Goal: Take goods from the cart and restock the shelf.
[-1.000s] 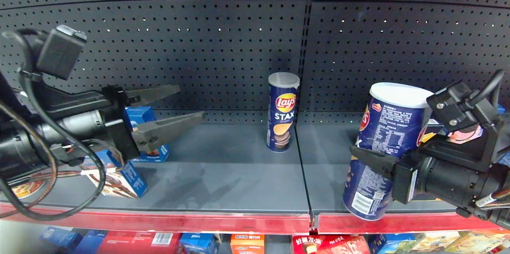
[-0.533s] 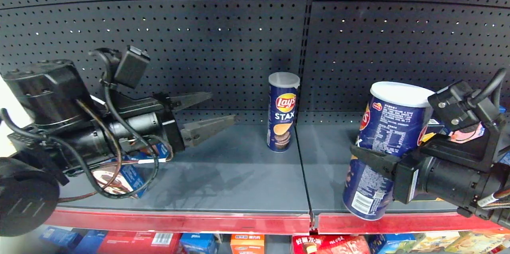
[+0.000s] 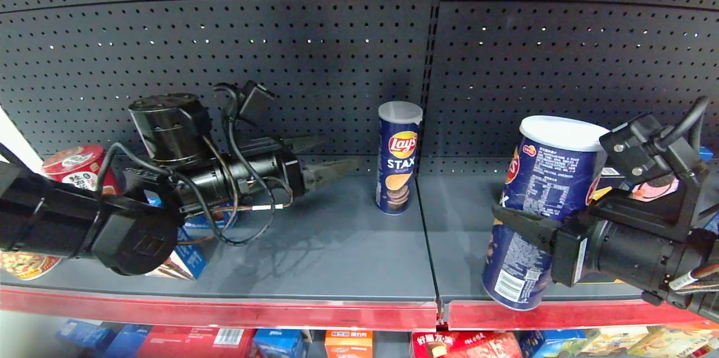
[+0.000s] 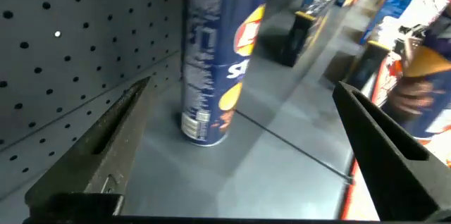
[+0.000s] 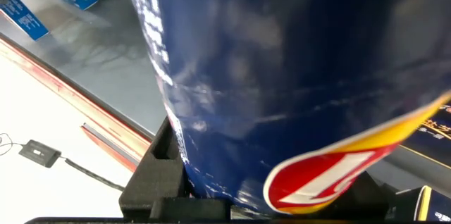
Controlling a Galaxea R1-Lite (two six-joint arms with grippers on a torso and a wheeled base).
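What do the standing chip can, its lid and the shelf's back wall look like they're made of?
Standing chip can: likely cardboard under a glossy printed wrap; highlights show. Lid: translucent plastic, apparently. Back wall: dark matt painted metal, probably; evenly punched holes.

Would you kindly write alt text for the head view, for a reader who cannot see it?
The right gripper holds a blue chip can, tilted, at the front edge of a grey shelf. The open left gripper points toward a second can standing upright near the pegboard. Blue snack boxes and a red cup sit at the shelf's left end.
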